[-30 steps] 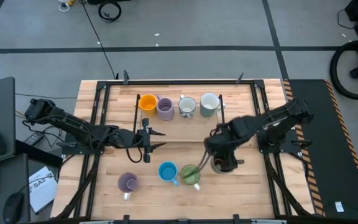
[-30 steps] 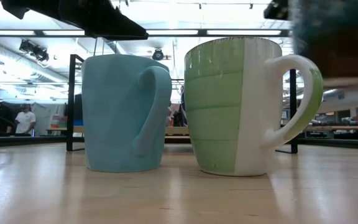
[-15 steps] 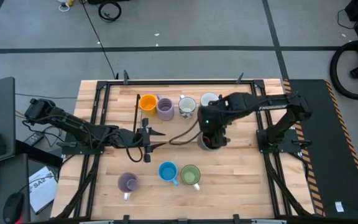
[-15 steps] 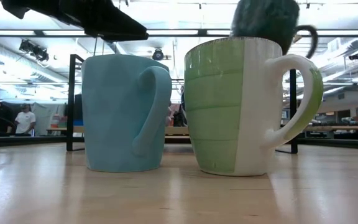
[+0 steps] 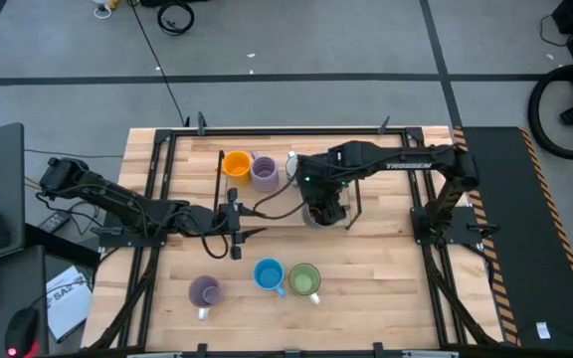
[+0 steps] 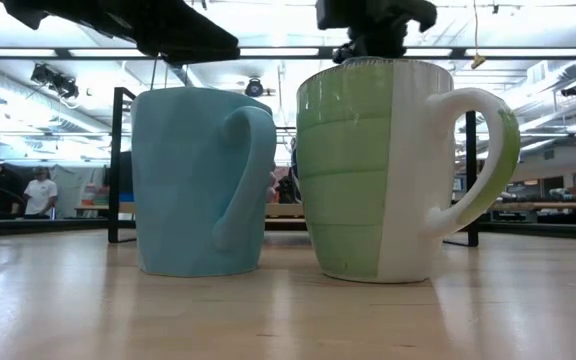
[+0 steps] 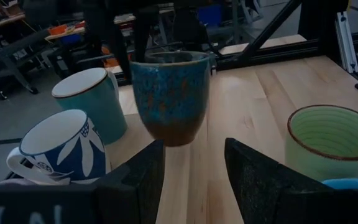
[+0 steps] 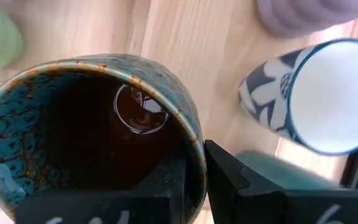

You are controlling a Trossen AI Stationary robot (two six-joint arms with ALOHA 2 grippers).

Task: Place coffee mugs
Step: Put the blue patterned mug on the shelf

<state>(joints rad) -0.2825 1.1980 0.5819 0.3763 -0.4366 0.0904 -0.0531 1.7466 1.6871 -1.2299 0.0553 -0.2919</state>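
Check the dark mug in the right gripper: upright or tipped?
Upright: the dark blue-brown mug hangs off the table, mouth up, rim pinched by the right gripper.

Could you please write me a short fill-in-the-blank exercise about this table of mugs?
1. The right gripper is shut on the rim of the dark ____.
2. The blue mug stands beside the ____ mug.
3. The orange mug stands next to a ____ mug.
4. The left gripper is ____.

Missing words: mug; green; purple; open
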